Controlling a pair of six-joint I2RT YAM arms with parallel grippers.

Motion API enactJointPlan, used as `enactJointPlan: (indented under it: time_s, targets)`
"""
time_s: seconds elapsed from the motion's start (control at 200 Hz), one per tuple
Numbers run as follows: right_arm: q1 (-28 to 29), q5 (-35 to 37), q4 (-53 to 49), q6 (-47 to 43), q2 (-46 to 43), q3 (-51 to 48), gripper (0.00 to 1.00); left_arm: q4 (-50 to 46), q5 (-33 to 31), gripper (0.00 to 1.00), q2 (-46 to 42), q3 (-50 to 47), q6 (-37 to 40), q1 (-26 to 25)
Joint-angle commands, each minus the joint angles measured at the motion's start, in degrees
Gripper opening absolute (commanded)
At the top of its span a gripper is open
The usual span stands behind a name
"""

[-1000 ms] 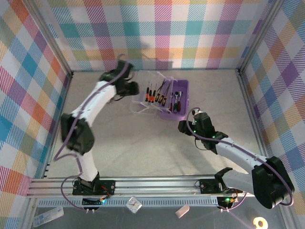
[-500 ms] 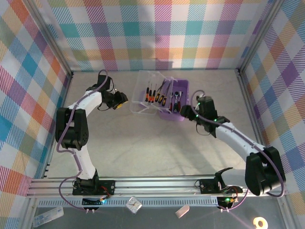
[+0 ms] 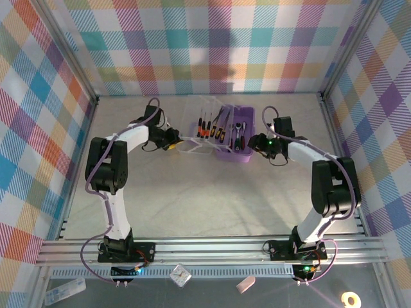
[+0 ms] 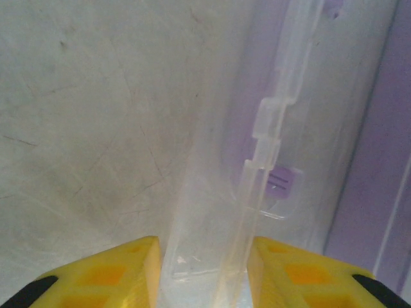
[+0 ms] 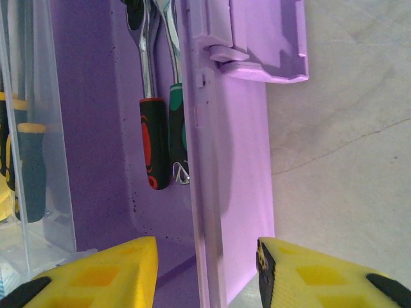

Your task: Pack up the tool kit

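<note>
Both arms have closed in on the purple box [image 3: 232, 156] [image 5: 237, 160] since a second ago.

- Left gripper [image 3: 173, 138] [image 4: 202, 247]: jaws narrow, astride the edge of the clear lid [image 3: 191, 145] [image 4: 212, 212], which lies open left of the box; whether they grip it cannot be told.
- Right gripper [image 3: 257, 142] [image 5: 207, 247]: jaws apart, straddling the box's right wall without touching it.
- Screwdrivers [image 3: 209, 128]: at the box's left side.
- Ratchet wrenches [image 3: 239, 131] [image 5: 154, 128]: inside the box.

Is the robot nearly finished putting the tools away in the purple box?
Nearly, I think. Done: the wrenches lie inside the purple box, with the screwdrivers beside them. In hand: the left gripper has its fingers either side of the edge of the clear lid, and the right gripper straddles the box's wall. Left: the lid is open and needs shutting.
</note>
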Motion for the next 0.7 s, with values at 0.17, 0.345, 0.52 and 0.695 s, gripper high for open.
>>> enactJointPlan:
  time_s: [0.17, 0.345, 0.52, 0.695]
  targets:
    - [-0.01, -0.87, -0.16, -1.15, 2.94, 1.12, 0.45, 1.71, -5.54, 0.13, -2.34, -4.63, 1.30, -1.62]
    - [-0.10, -1.41, 1.23, 0.02, 0.82, -0.69, 0.41, -3.20, -12.43, 0.00, -9.27, -7.25, 1.77, -2.58]
    - [-0.12, -1.06, 3.17, 1.69, -4.11, -4.55, 0.38, -12.01, -21.96, 0.00, -17.58, -9.32, 4.13, -7.02]
    - [-0.11, -1.43, 4.13, 2.91, -7.63, -7.51, 0.38, -21.41, -30.08, 0.00, -22.54, -8.66, 4.53, -10.58]
